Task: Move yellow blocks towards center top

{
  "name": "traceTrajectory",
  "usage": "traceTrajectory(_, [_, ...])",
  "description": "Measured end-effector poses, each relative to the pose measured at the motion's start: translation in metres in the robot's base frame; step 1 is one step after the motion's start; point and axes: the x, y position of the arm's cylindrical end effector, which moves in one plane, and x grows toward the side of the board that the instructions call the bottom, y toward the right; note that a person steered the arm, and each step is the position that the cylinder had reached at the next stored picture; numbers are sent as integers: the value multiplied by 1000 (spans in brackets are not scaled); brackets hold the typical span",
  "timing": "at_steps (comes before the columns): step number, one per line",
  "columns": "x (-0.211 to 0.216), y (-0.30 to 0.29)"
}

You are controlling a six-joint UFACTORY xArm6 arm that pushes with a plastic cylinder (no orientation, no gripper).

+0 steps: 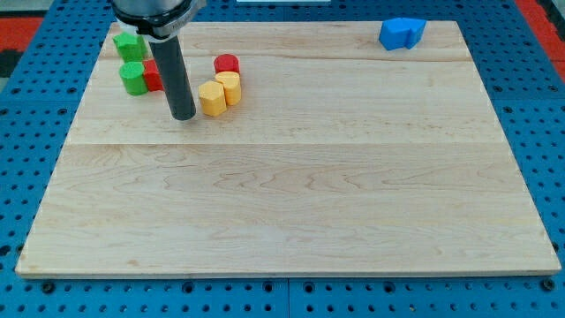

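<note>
There is no hand on this arm to stand apart or together: it ends in a dark rod, and my tip (184, 117) rests on the worktop (291, 203) just to the view's left of the two yellow blocks, close but seemingly not quite touching.

The nearer yellow block (212, 98), roughly hexagonal, sits touching the second yellow block (229, 87), which lies just behind and to its right. A red block (227, 64) stands close above them. At the upper left are two green blocks (129, 44) (133, 78) and another red block (152, 74) partly hidden by the rod. A blue block (402, 33) sits far off at the upper right.

The yellow pair is left of centre and slightly low of the top edge, so the push should go rightward and a little upward. To do it well, I judge the tip should meet the nearer block on its lower-left face, so both travel together. Pushing off-centre would likely split the pair or drag the red block along.
</note>
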Motion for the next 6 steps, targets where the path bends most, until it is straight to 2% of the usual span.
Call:
traceTrajectory(1, [-2, 23])
traceTrajectory(2, [-33, 27])
traceTrajectory(3, [-43, 32])
traceTrajectory(6, [-46, 95])
